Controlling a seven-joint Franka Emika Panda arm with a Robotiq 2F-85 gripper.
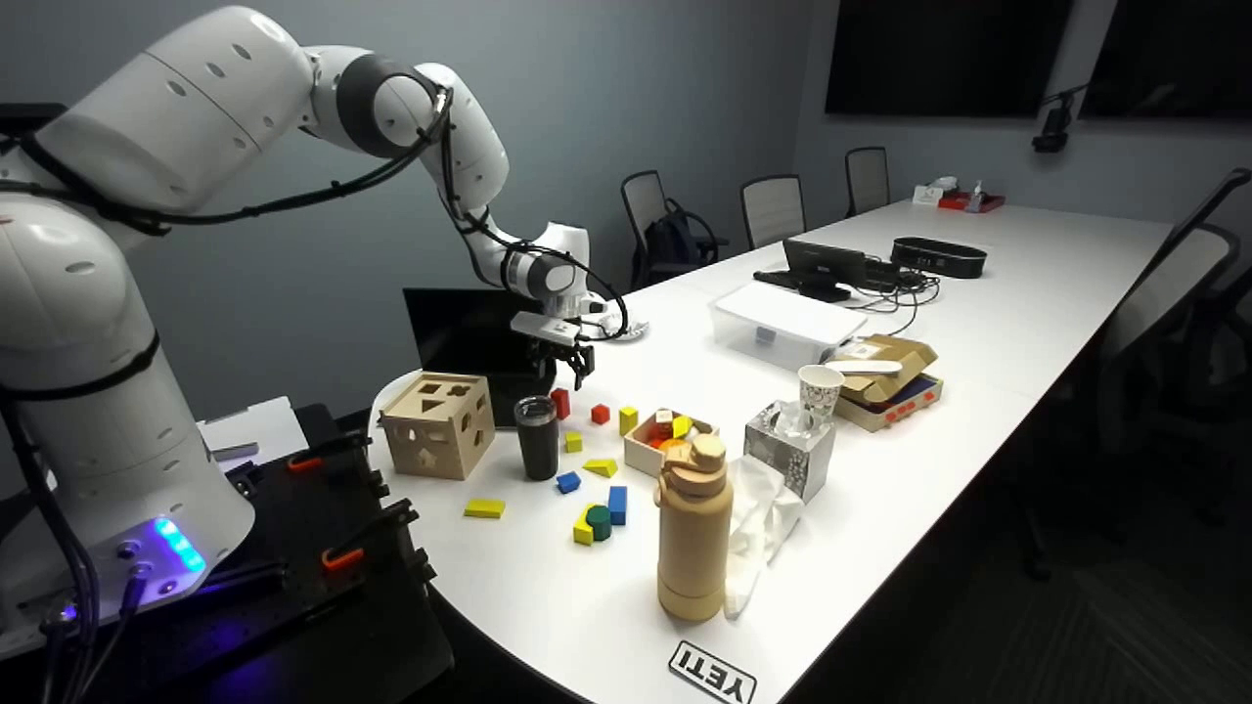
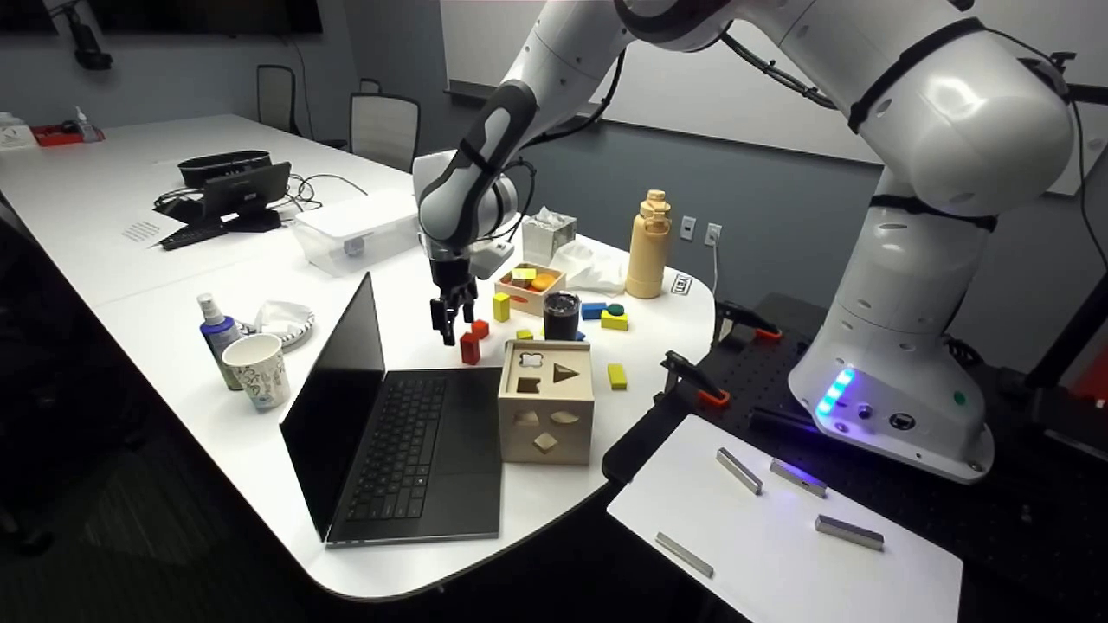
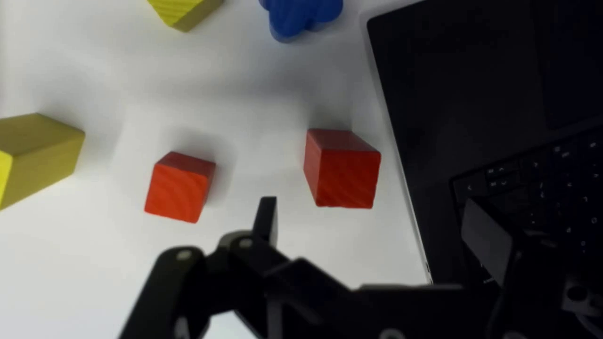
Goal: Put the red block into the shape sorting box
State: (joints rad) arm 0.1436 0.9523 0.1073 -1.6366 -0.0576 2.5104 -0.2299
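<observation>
Two red blocks are on the white table. The taller red block [image 1: 560, 403] stands upright close to the laptop's edge; it shows in an exterior view [image 2: 470, 348] and in the wrist view [image 3: 347, 179]. The shorter red block [image 3: 176, 190] is to its left in the wrist view and also shows in both exterior views [image 1: 601, 415] [image 2: 480, 329]. The wooden shape sorting box [image 1: 448, 452] stands near the table end, beside the laptop [image 2: 545, 420]. My gripper [image 3: 377, 226] is open and empty above the table, near the taller red block; both exterior views show it [image 1: 564, 367] [image 2: 457, 322].
The open black laptop [image 2: 441, 441] lies beside the taller red block, under one finger in the wrist view. A black tumbler [image 1: 537, 445] stands between box and blocks. Several yellow and blue blocks, a wooden tray [image 1: 643, 458], a tan bottle [image 1: 694, 538] and a tissue box [image 1: 787, 455] are around.
</observation>
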